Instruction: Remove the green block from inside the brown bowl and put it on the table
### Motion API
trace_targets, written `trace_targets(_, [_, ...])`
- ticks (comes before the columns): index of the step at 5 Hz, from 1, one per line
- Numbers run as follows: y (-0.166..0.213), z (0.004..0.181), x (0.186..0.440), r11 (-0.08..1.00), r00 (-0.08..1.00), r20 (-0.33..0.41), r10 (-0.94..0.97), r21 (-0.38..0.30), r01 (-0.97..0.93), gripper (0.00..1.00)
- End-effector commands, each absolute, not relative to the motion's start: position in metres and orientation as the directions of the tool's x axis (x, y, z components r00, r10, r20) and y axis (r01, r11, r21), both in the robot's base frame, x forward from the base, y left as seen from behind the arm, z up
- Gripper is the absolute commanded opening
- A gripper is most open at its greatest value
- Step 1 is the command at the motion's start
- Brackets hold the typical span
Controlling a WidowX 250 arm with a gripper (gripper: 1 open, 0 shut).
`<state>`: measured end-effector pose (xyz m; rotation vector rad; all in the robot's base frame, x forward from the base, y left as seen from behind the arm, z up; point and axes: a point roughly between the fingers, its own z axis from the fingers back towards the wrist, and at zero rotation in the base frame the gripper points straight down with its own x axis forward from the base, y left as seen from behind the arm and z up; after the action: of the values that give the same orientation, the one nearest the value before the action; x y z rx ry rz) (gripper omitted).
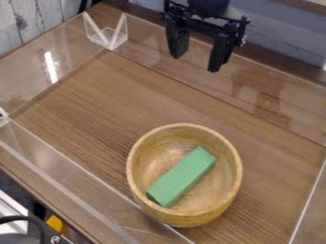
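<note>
The green block (180, 177) lies flat and slanted inside the brown bowl (148, 149), which sits near the front of the table (114, 105). My gripper (199, 50) hangs high over the far side of the table, well behind the bowl. Its two dark fingers are spread apart and open, with nothing between them.
Clear acrylic walls (51, 57) edge the table on the left, front and right. A clear acrylic bracket (106, 31) stands at the back left corner. Bare wood lies between the gripper and the bowl.
</note>
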<state>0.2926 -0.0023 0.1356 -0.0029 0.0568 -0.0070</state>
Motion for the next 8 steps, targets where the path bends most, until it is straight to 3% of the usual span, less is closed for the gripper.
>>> trace_targets(1, [-0.022, 0.131, 0.281, 1.000, 0.997, -0.078, 0.020, -0.008, -0.020, 1.00])
trace_targets(2, [-0.043, 0.123, 0.253, 1.000, 0.994, -0.109, 0.016, -0.018, -0.018, 1.00])
trace_targets(4, [-0.036, 0.121, 0.201, 0.999, 0.991, -0.129, 0.034, -0.013, -0.036, 1.00])
trace_targets(6, [-0.027, 0.086, 0.200, 0.999, 0.993, -0.111, -0.040, -0.005, 0.039, 1.00])
trace_targets(8, [-0.029, 0.047, 0.219, 0.991, 0.986, -0.095, -0.134, -0.009, 0.133, 1.00])
